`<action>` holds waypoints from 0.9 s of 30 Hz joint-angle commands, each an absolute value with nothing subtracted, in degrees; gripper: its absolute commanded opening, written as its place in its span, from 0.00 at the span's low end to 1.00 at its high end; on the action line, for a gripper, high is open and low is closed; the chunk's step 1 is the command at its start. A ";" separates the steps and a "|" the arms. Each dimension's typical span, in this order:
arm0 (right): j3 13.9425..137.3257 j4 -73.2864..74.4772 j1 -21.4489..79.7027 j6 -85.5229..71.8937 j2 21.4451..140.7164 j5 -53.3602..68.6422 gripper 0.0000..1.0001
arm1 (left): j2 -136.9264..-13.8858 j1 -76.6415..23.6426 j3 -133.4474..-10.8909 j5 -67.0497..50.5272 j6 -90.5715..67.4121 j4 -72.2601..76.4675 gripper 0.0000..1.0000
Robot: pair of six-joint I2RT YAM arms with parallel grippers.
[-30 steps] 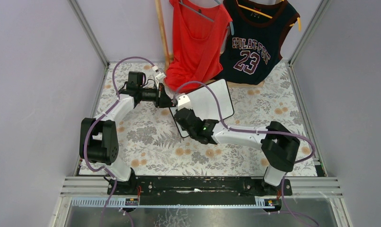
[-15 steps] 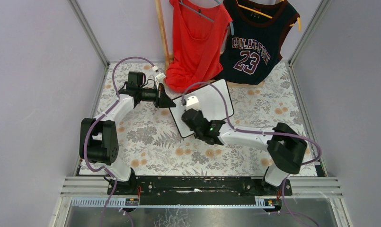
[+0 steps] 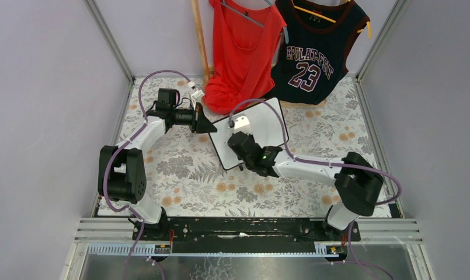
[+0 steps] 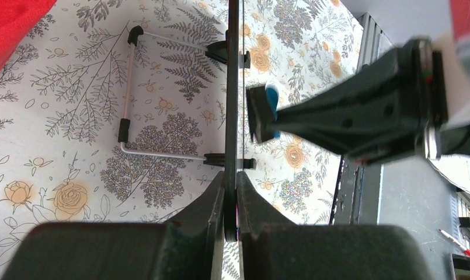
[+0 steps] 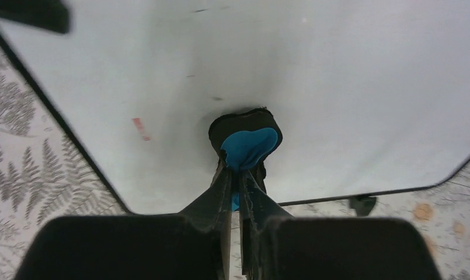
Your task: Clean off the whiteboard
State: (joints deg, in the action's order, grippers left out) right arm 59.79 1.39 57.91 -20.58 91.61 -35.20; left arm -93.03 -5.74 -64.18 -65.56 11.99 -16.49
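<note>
The whiteboard (image 3: pixel 263 124) stands tilted on the floral table, its face almost blank. In the right wrist view the whiteboard (image 5: pixel 349 81) shows one small red mark (image 5: pixel 140 128) at the left. My left gripper (image 3: pixel 211 126) is shut on the board's left edge; in its wrist view the left gripper (image 4: pixel 231 201) clamps the board, which shows edge-on (image 4: pixel 232 87). My right gripper (image 3: pixel 238 140) is shut on the blue eraser (image 5: pixel 248 146) and presses it against the board face. The eraser also shows in the left wrist view (image 4: pixel 271 96).
A red top (image 3: pixel 244 46) and a navy jersey (image 3: pixel 314 52) hang behind the board beside a wooden pole (image 3: pixel 201 41). The board's wire stand (image 4: pixel 126 99) rests on the floral cloth (image 3: pixel 180 169). Grey walls close in both sides.
My right gripper has slid the eraser to the right across the lower left of the board. The left gripper and the board have stayed put.
</note>
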 commanded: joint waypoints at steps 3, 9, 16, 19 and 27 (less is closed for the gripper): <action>67.65 -1.69 64.05 -21.89 97.96 -32.82 0.00 | -93.16 -6.60 -64.19 -63.39 14.78 -19.34 0.00; 71.70 -1.65 65.11 -21.06 101.31 -33.17 0.00 | -93.03 -6.59 -63.99 -63.44 14.85 -19.34 0.00; 79.26 0.09 64.69 -14.54 102.87 -37.47 0.00 | -93.04 -6.59 -63.77 -63.40 15.03 -19.34 0.00; 79.92 0.47 63.66 -13.77 103.27 -37.64 0.00 | -92.88 -6.59 -63.68 -63.34 15.03 -19.34 0.00; 70.83 -0.40 62.71 -18.59 101.78 -36.33 0.00 | -92.64 -6.64 -63.41 -63.26 15.43 -19.34 0.00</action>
